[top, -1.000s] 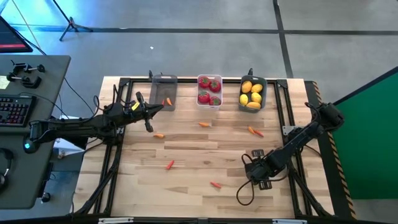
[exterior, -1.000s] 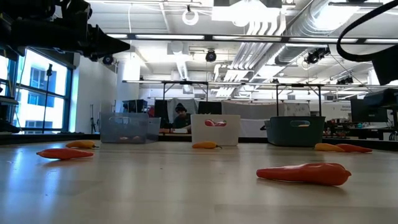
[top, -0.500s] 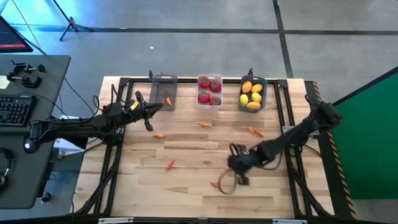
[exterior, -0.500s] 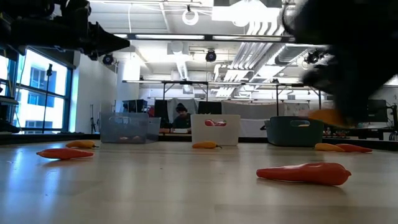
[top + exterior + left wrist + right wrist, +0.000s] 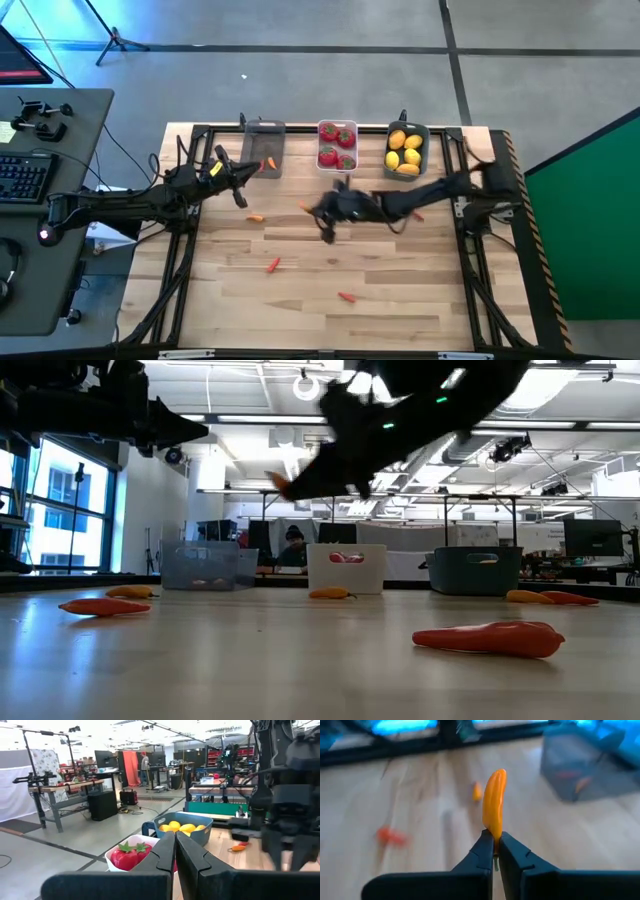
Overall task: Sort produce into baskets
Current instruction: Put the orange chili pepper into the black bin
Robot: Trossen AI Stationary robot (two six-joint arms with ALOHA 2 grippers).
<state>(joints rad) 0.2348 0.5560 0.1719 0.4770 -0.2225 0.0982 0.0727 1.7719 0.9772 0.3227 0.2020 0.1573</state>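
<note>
My right gripper (image 5: 318, 210) (image 5: 495, 840) hangs over the middle of the table, in front of the white bin (image 5: 337, 146) of red tomatoes, shut on an orange chili pepper (image 5: 495, 800). My left gripper (image 5: 250, 170) (image 5: 175, 845) is shut and empty, raised beside the smoky grey bin (image 5: 263, 148), which holds two chili peppers, one red and one orange. The dark teal bin (image 5: 406, 150) holds yellow lemons. More chili peppers lie flat on the table (image 5: 256, 217) (image 5: 273, 265) (image 5: 346, 296). My right gripper pinches the chili pepper by one end (image 5: 495, 834) between its two fingertips. The rest of the pepper sticks out past the fingers, in line with them. In the low view the gripper (image 5: 300, 485) slants down toward the table's left, well above the wood, with the pepper lifted clear.
Another chili pepper (image 5: 412, 212) lies beside my right arm, and one (image 5: 330, 593) lies in front of the white bin. The three bins stand in a row at the far edge. A desk with a keyboard (image 5: 25, 175) stands left of the table.
My right gripper has swept from the table's near right part toward the far left, rising and carrying the orange chili pepper, and now hangs in front of the white bin. The peppers on the table have stayed put.
</note>
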